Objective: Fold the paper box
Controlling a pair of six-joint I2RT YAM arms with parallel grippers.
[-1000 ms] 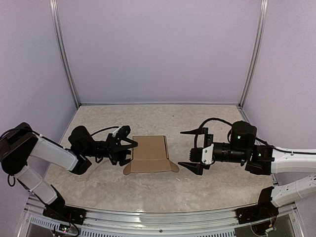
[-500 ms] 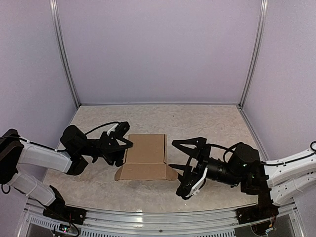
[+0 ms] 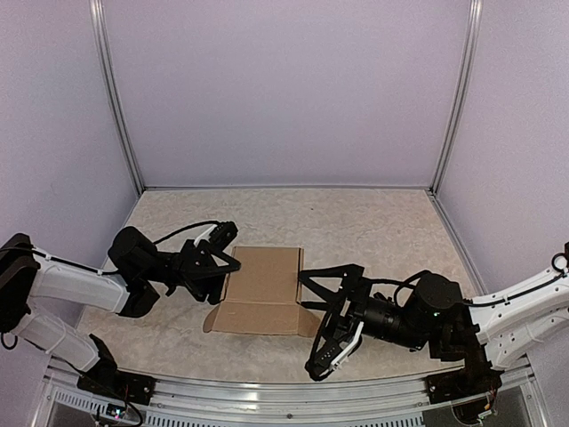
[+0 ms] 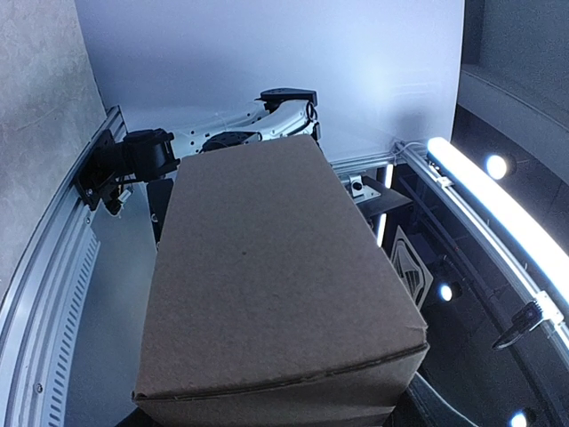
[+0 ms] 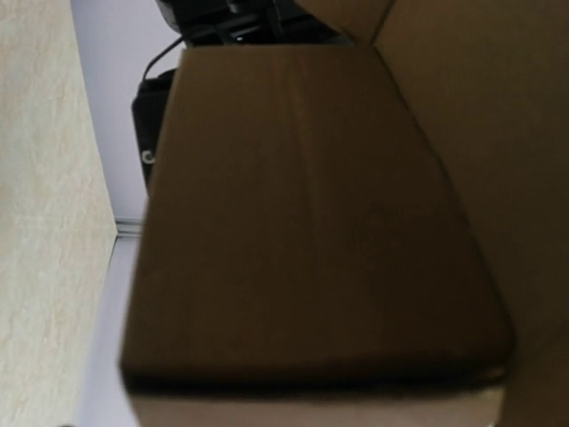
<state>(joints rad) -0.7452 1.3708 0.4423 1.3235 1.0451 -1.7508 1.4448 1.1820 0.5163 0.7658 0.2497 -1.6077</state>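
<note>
1. Where the arms bolt on at the near edge, a metal rail (image 3: pixel 267 402) runs across the front of the table (image 3: pixel 373 222).
2. Right gripper (image 3: pixel 307 322) is raised above the table, just right of centre, with its jaws spread wide and holding nothing. Its far finger ends at the box's right edge; can't tell if it touches. Its near finger points left, toward the box.
3. Box (image 3: pixel 262 286) is held up above the table, slightly near of centre, between the two grippers. It is brown cardboard with a flat closed top, and small flaps splay out at both near corners.
4. On the right wrist camera, cardboard fills almost the whole view.
5. Left gripper (image 3: pixel 222 267) is right up against the box's left side. It is partly open and has a grip on the box; its wrist camera shows only the box, close up.
6. Furthest back is a lilac wall (image 3: pixel 284 89).
</note>
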